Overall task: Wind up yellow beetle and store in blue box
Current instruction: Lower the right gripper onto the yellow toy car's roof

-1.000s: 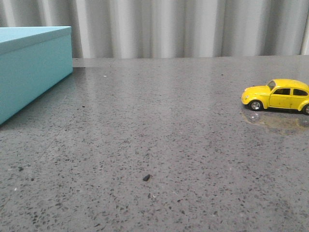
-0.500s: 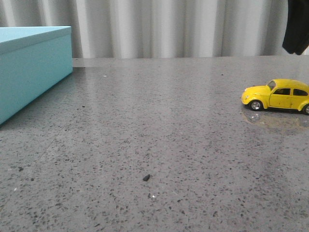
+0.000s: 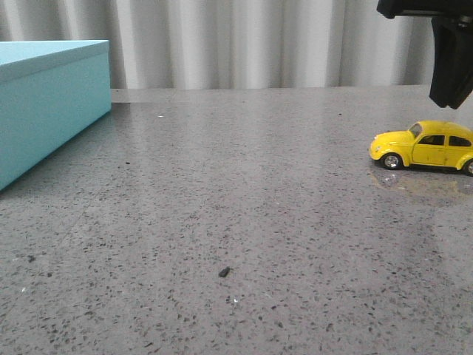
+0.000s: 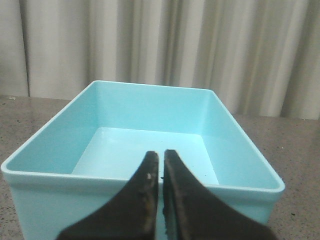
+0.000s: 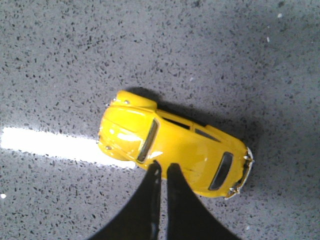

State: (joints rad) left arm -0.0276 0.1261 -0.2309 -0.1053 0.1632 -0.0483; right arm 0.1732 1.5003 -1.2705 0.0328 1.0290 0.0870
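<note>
My right gripper [image 5: 161, 167] hangs above the yellow beetle [image 3: 424, 145], jaws pressed together, empty.

On the front view the beetle stands on its wheels at 3 o'clock on the speckled grey table [image 3: 236, 222], nose toward 9, cut by the frame edge. The blue box [image 4: 145, 150] sits lidless at 10 o'clock, well apart; my left gripper [image 4: 161, 170] hovers at its near rim, closed too. Pleated grey curtain [image 3: 244, 41] behind; bare tabletop between.
</note>
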